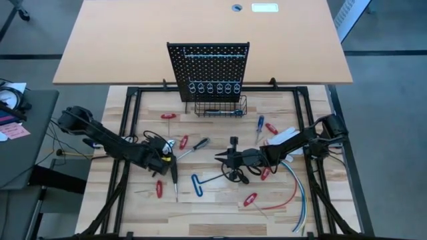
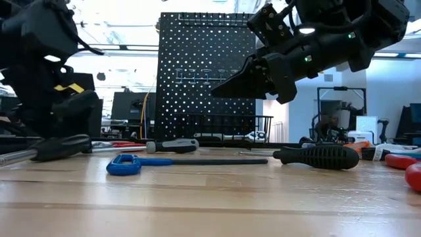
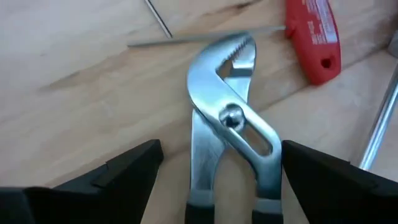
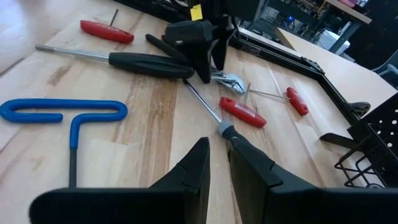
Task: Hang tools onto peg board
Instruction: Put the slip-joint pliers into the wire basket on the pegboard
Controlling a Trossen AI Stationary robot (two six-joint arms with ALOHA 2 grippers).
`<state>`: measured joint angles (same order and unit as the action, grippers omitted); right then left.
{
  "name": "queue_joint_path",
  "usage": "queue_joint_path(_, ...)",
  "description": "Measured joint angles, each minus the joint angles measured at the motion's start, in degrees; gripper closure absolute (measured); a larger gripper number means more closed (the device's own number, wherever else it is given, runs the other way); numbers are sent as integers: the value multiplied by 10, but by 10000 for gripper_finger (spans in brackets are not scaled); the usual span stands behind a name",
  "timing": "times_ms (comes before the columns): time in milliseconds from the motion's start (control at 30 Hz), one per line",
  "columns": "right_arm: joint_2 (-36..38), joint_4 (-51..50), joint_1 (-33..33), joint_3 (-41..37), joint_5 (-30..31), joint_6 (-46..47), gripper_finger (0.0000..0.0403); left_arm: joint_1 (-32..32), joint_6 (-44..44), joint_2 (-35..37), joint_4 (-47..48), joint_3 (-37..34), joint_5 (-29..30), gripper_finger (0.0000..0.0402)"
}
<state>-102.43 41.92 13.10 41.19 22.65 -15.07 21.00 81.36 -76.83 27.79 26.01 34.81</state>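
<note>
Pliers point(image 3: 230, 124) lay flat on the surface point(image 1: 280, 207), left of centre, between the spread fingers of the left claw point(image 3: 217, 180), which gripped nothing. Right claw point(image 4: 217, 168) hung nearly pressed together and empty near the centre. Peg board point(image 1: 208, 67) stood at the far edge.

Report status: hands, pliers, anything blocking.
Left hand open, straddling pliers flat on table. Right hand nearly closed, empty, mid-table. Peg board hooks bare; nothing blocking.

Robotics lab or workshop: black metal frame point(image 1: 127, 133) around wooden bench, monitors point(image 2: 128, 105) behind, grey carpet floor
</note>
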Motion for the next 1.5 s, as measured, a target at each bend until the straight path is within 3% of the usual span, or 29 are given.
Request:
queue_joint_path(233,0,-2,0,0,0,0,337,-20,-53,0,-29,-17,1,84)
queue_joint_path(533,0,-2,0,0,0,0,337,-37,-115,0,-29,-18,-19,209)
queue_joint_path(633,0,-10,0,0,0,-2,337,-37,-133,1,-20,-10,-26,211)
queue_joint_path(800,35,-51,4,0,46,-4,337,-38,-199,-1,54,50,-52,219)
queue_joint_path(867,57,-66,4,0,59,0,337,-41,-235,0,84,85,-60,265)
queue_joint_path(1000,93,-97,3,-10,67,17,337,-54,-312,0,116,161,-41,299)
queue_joint_path(1100,108,-105,3,-25,106,25,337,-69,-383,0,123,211,-35,331)
queue_joint_path(1233,112,-101,2,-41,129,33,337,-77,-465,0,137,245,-33,368)
queue_joint_path(1367,111,-98,0,-42,129,37,337,-76,-463,0,193,246,-52,362)
queue_joint_path(1500,111,-99,4,-42,129,44,337,-77,-392,1,221,218,-87,307)
